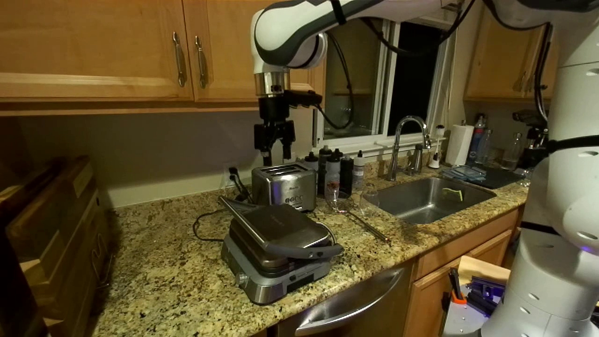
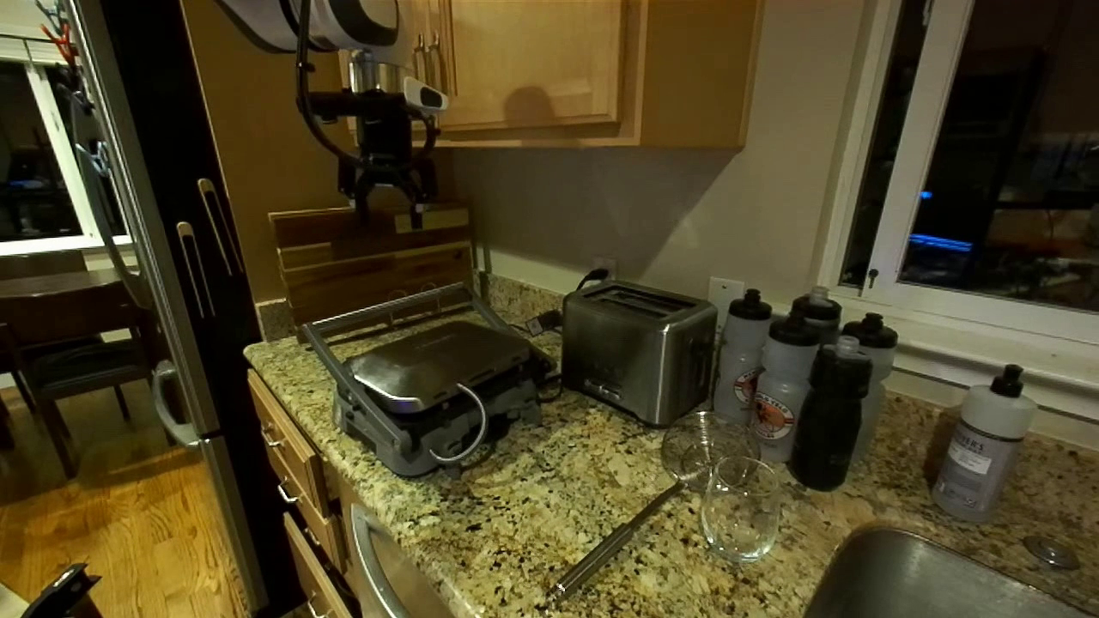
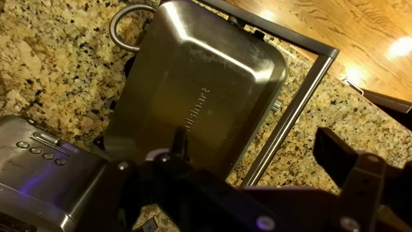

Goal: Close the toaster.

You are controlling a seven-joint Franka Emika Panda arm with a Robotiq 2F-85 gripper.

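The toaster, a silver-and-black contact grill, stands on the counter in both exterior views [image 1: 290, 224] [image 2: 442, 360]. Its lid lies over the base and hides the plates. I cannot tell if it is fully shut. The lid's bar handle [image 2: 391, 307] stands raised. The wrist view looks down on the lid [image 3: 199, 74] and the bar handle [image 3: 289, 119]. My gripper is open and empty, high above the counter in both exterior views [image 1: 277, 154] [image 2: 389, 213]. In the wrist view, the bar handle runs between the fingers [image 3: 252, 141], well below them and apart.
A shiny steel two-slot appliance [image 1: 284, 187] stands close beside the grill. Several bottles [image 2: 786, 386], clear glasses [image 2: 743, 511] and a thin metal rod [image 2: 614, 545] are near it. Wooden boards [image 2: 373, 249] lean at the counter's end. The sink [image 1: 430, 201] and upper cabinets [image 1: 93, 51] border the area.
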